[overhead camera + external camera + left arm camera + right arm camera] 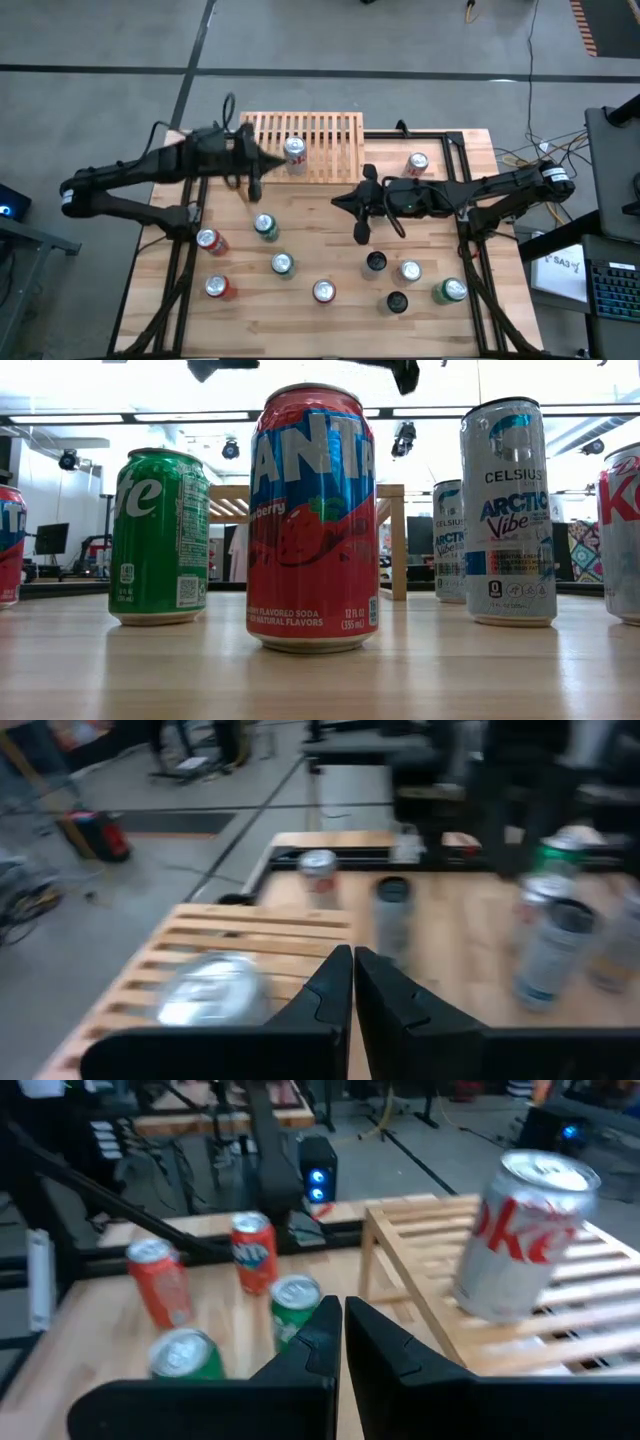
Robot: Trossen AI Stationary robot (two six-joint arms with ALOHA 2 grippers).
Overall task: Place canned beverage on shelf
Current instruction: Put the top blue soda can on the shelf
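A silver Diet Coke can [295,152] is standing upright, long axis vertical, on the low light-wood slatted shelf [330,140]. The left gripper [254,189] is hovering just beside the shelf's front-left corner, fingers pressed together and empty. The right gripper [361,232] is hanging in front of the shelf, likewise closed on nothing.

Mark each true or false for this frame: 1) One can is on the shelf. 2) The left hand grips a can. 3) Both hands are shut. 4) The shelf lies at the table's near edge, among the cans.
1) True: a silver can stands on the shelf.
2) False: the left hand is shut and holds nothing.
3) True: the right hand is shut too.
4) False: the shelf sits at the table's far edge; the loose cans stand nearer.
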